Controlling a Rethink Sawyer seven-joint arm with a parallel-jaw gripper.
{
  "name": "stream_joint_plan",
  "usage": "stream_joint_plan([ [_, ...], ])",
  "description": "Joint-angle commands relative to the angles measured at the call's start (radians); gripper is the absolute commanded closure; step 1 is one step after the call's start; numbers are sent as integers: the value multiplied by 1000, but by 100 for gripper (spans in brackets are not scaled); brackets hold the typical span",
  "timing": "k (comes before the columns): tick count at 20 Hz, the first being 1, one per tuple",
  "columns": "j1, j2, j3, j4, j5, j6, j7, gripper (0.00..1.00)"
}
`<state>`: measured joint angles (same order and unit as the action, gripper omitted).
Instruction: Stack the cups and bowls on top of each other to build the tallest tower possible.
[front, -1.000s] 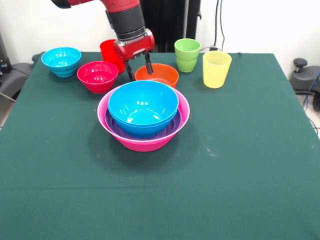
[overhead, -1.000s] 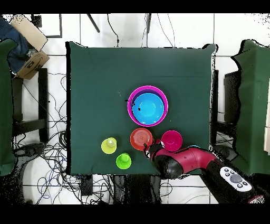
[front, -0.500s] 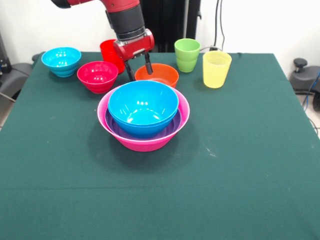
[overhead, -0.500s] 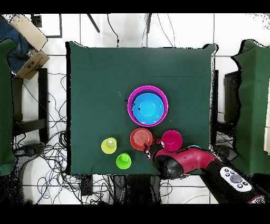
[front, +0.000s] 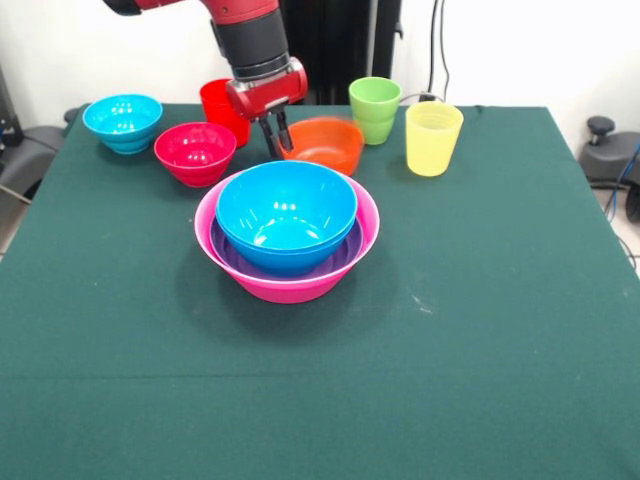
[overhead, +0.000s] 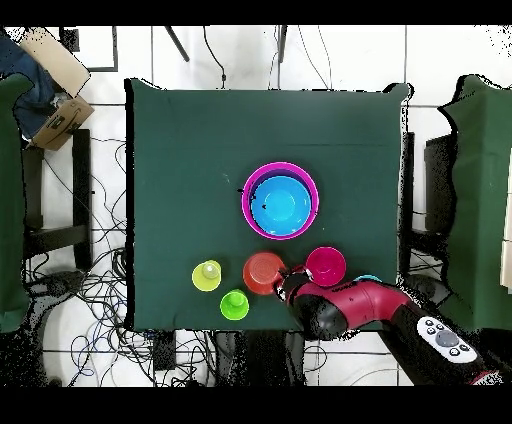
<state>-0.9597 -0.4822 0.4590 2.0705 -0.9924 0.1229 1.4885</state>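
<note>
Front view: a dark green cloth covers the counter (front: 500, 330), with a white wall behind. From the left stand a glossy cyan bowl (front: 122, 122), a magenta-red bowl (front: 195, 152) and a red cup (front: 216, 102). The end effector (front: 275, 143) is clamped on the orange bowl's (front: 322, 145) rim; the bowl looks tilted. Nearer, a blue bowl (front: 286, 215) nests in purple, inside the pink bowl (front: 290, 285). Rightward stand tapered green cup (front: 375, 110) and translucent yellow cup (front: 433, 138).
</note>
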Motion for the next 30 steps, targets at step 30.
stream_joint_plan([
  [30, -43, -344, 340, -2, 410, 485, -146, 100],
])
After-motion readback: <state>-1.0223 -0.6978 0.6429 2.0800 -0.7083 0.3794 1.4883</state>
